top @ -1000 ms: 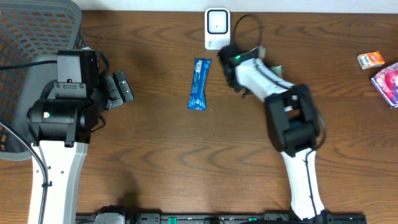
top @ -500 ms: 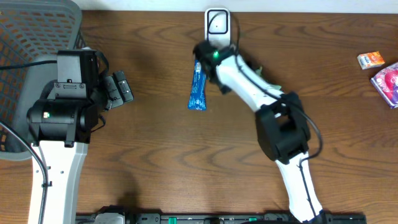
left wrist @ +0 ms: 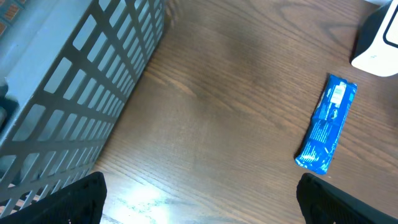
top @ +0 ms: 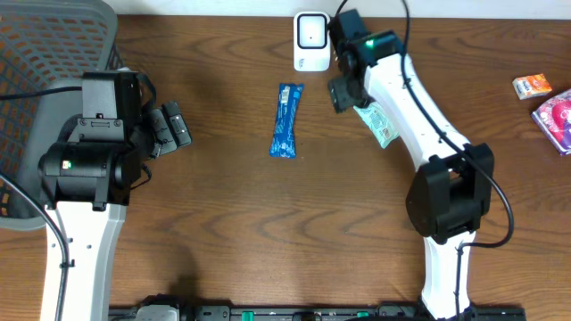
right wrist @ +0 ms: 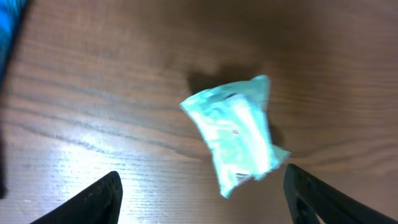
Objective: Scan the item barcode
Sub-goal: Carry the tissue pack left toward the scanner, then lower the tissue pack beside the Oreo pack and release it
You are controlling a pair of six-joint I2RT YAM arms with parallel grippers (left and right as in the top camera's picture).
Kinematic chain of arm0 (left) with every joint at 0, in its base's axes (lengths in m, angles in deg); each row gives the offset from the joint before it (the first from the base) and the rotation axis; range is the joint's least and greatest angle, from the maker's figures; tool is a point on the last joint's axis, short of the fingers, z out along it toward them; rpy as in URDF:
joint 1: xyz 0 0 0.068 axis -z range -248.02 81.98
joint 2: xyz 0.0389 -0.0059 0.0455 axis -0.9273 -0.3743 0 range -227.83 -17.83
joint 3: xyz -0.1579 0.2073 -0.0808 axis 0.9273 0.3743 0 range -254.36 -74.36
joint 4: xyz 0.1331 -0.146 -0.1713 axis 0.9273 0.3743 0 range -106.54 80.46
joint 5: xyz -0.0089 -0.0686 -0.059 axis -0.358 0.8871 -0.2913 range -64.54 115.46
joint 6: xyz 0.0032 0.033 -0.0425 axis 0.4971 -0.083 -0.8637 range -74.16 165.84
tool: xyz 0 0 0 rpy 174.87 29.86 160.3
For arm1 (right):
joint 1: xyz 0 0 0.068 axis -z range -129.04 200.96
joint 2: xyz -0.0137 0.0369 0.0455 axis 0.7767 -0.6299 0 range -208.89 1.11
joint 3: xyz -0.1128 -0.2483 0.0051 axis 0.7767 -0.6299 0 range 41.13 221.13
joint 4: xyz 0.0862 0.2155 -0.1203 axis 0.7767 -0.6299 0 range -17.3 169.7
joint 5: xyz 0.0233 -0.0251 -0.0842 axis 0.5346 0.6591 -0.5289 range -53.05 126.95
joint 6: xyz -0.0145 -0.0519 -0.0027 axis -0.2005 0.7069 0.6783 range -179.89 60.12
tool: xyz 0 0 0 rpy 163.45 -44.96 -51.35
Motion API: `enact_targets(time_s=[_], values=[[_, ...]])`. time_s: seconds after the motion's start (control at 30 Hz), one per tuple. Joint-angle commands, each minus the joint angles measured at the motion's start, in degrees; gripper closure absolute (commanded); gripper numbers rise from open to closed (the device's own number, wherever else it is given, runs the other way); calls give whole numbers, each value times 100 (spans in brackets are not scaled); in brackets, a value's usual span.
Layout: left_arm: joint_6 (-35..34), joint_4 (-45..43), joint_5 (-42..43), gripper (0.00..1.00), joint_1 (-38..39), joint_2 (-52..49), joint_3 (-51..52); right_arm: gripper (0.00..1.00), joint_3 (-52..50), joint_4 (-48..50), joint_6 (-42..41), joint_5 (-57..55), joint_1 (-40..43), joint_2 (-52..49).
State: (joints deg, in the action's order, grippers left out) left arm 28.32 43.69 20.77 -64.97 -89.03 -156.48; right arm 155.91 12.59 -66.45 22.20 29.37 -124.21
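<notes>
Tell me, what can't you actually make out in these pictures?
- Blue packet: barcode too small to read, overhead and left wrist.
- Mint-green packet: print blurred, right wrist view.
- Pink packet: cut off by the overhead's right edge.
- Scanner: mostly cut off by the left wrist view's edge.
- Basket: inside partly covered by the left arm, overhead.

Three packets were counted on the one table: one blue packet near twelve o'clock, one mint-green packet at two o'clock and one pink packet at three o'clock. One orange box was counted between two and three o'clock, one white scanner at twelve and one grey basket at ten.
</notes>
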Motion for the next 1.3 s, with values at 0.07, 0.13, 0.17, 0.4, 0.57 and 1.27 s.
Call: enact_targets(time_s=[0.07,0.13,0.17,0.4,0.57,1.27], values=[[76,20,-50,2,-20,-17,-61,22,-772,503,302,-481,-50,-103],[76,22,-50,2,-20,-17,-61,20,-1202,826,302,-1143,-59,-103],[76,22,-50,2,-20,-17,-61,19,-1349,973,302,-1399,-59,-103],[76,22,-50,2,-20,-17,-61,19,-1904,1681,870,-1235,37,-103],[76,22,-50,2,-20,-17,-61,20,-2188,2020,881,-1019,26,-103],[76,22,-50,2,-20,-17,-61,64,-2835,2444,828,127,925,-107]])
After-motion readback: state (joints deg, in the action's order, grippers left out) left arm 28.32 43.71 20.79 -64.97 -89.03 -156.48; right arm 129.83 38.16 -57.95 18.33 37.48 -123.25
